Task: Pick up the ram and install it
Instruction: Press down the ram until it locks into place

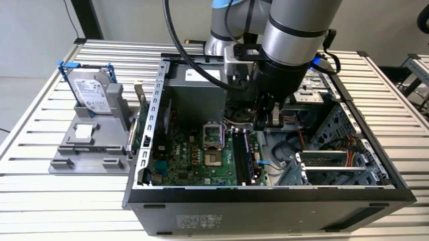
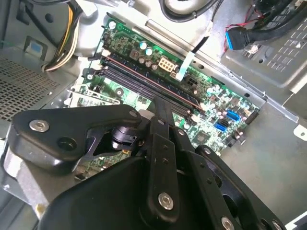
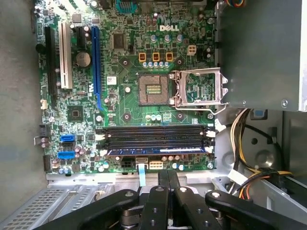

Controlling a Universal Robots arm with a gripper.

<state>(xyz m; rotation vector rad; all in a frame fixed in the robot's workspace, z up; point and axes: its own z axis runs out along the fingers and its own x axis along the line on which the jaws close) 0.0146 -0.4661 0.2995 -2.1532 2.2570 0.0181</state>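
One pincer (image 3: 168, 179): fingers together, gripping nothing, above slots inside open case (image 1: 268, 193).
Ram (image 3: 156, 150): bluish stick seated in outermost of four slots (image 3: 153, 136), nearest board's edge.
Board (image 3: 129, 72): green, CPU socket (image 3: 199, 88) open.
Bench (image 1: 40, 201): slatted, carries case and drive (image 1: 90, 90).

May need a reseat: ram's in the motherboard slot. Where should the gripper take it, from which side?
Take the ram by the middle of its exposed long edge, pinching across its two flat faces, straight in from the open side of the case. It stands on edge in the end slot, so only that edge is free. Empty slots beside it crowd one face; probably pinch narrow.
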